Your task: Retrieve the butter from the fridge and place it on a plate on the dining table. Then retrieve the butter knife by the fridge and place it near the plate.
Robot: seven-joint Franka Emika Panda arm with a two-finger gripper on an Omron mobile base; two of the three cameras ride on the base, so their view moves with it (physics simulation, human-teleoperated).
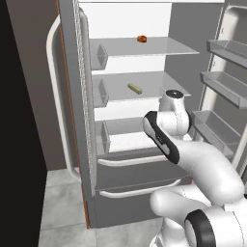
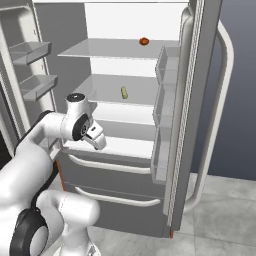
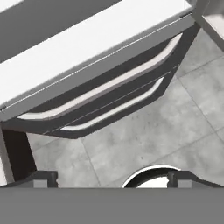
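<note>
Fridge (image 1: 120,193) shelf holds butter (image 1: 134,88), above spread fingers (image 3: 43,178).

Looks down past the front of the fridge (image 3: 87,39) onto the floor (image 3: 144,131). Shows a white interior ledge (image 3: 92,43) running diagonally from lower left to upper right across the upper half. Below the ledge, shows two dark grey drawer fronts, each with a long curved white handle: upper handle (image 3: 109,85), lower handle (image 3: 118,107), stacked close and parallel. Shows grey tiled floor with thin joint lines beneath the drawers. Shows the hand (image 3: 112,178) at the bottom edge, dark fingertips (image 3: 43,178) set wide apart, nothing between them. Shows a dark vertical strip (image 3: 15,153) at lower left.
</note>
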